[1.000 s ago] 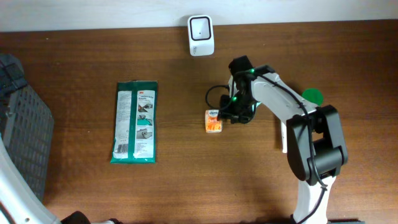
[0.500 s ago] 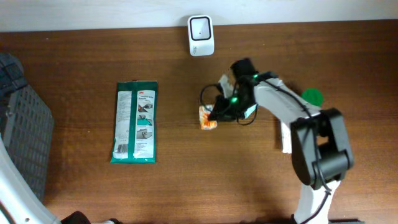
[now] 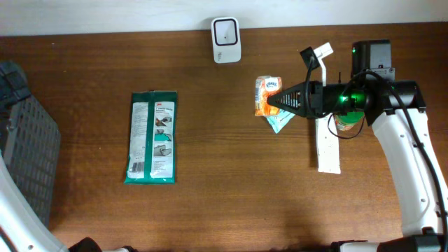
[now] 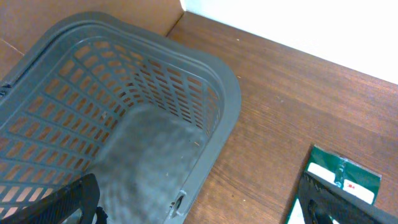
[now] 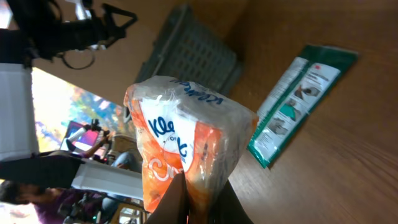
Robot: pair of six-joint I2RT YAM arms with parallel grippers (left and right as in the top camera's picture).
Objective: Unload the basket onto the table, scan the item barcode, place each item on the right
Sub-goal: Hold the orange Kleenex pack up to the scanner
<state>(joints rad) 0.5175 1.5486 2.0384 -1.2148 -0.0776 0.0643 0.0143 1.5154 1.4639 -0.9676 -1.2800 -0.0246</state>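
Overhead scene: a dark wooden table (image 3: 210,203) runs up to a white wall (image 3: 105,14) along its far edge.
Item: an orange-and-white tissue pack (image 3: 267,94) sits right of the table's centre, pinched by the right gripper (image 3: 278,102).
Right gripper: its jaws are clamped together on the pack's lower edge. In the right wrist view the pack (image 5: 186,149) stands above the fingertips (image 5: 177,199), held up off the wood.
Scanner: a small white unit (image 3: 226,40) stands at the far edge against the wall, up and to the left of the pack and apart from it.
Left gripper: its jaws (image 4: 202,199) are spread wide with nothing between them, hanging over a grey slatted basket (image 4: 224,93).
Basket: it is on the table's left end (image 3: 28,154), near a brown corner of the room.
Other goods: a flat green packet (image 3: 151,137) lies lengthwise left of centre, well apart from the pack.
Beside the arm: a white strip (image 3: 327,150) lies on the wood under the right arm.
Room: beyond the table the right wrist view shows people and equipment in a bright, blurred background.
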